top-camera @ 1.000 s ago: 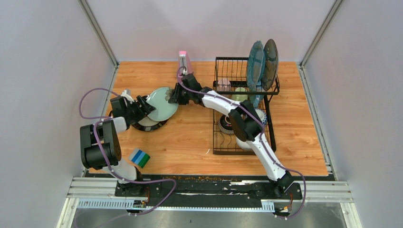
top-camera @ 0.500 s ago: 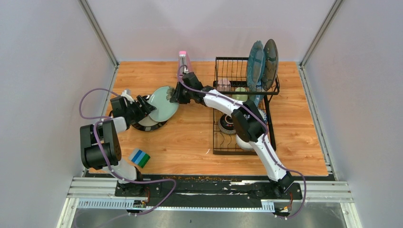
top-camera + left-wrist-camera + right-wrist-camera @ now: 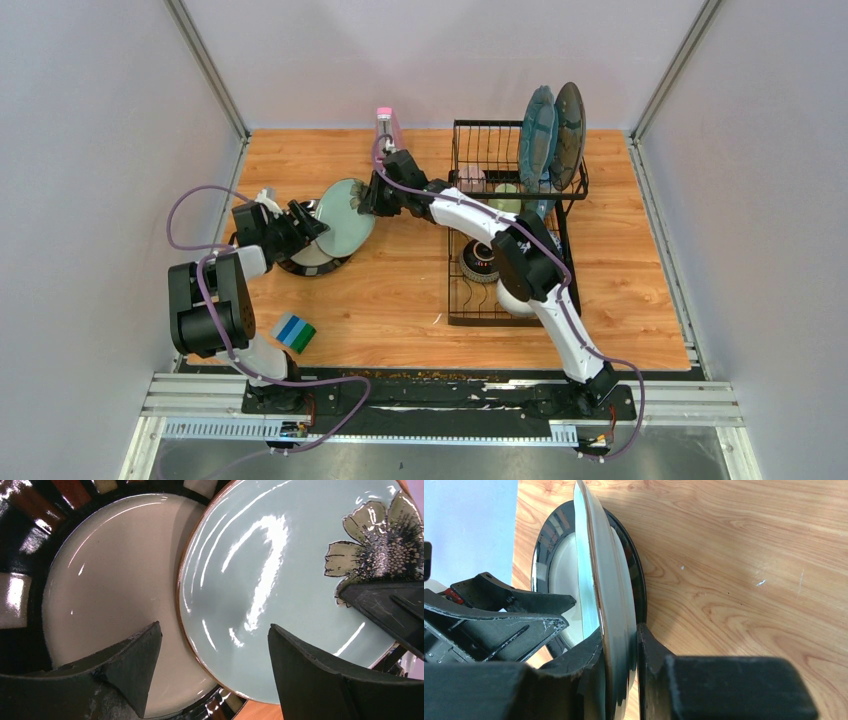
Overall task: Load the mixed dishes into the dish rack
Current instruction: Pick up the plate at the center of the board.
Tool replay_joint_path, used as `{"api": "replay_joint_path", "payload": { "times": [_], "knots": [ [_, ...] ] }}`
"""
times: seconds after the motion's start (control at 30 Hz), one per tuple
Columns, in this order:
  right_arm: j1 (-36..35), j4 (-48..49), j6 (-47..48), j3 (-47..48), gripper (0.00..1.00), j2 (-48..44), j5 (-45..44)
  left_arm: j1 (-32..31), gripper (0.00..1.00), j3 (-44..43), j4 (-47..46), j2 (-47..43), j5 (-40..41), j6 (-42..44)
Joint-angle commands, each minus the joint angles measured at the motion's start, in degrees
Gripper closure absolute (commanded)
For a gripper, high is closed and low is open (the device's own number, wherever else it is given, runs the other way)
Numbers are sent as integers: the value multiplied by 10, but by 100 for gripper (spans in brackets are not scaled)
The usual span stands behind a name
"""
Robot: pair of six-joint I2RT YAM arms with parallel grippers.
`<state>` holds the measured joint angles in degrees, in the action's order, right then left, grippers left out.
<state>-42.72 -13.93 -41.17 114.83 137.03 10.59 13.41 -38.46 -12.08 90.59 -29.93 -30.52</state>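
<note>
Right wrist view: right end effector [image 3: 620, 647] gripped the pale-blue flowered plate [image 3: 609, 590] by its rim, left end effector [image 3: 215, 650] stood released; a steady lift off the black-rimmed dish [image 3: 638, 580] seemed advisable.

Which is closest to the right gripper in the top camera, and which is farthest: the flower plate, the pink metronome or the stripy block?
1. Flower plate: pinched in the right gripper.
2. Pink metronome: just behind it, at the back.
3. Stripy block: farthest, at the front left.
</note>
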Motion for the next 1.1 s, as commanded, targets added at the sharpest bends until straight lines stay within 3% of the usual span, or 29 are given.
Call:
{"api": "replay_joint_path", "payload": {
  "times": [0.0, 0.23, 0.67, 1.07],
  "knots": [
    [-4, 14, 31, -13, 100, -58, -28, -6, 13, -16, 84, -19, 8, 20],
    [-5, 13, 41, -14, 100, -64, -18, -5, 1, -32, 117, -59, 29, 31],
    [-10, -6, 45, 34, 100, -63, -11, -6, 0, -16, 138, -95, 73, 25],
    [-24, -31, 99, 55, 100, -88, -72, -6, 0, -1, 157, -163, 157, 20]
  ]
}}
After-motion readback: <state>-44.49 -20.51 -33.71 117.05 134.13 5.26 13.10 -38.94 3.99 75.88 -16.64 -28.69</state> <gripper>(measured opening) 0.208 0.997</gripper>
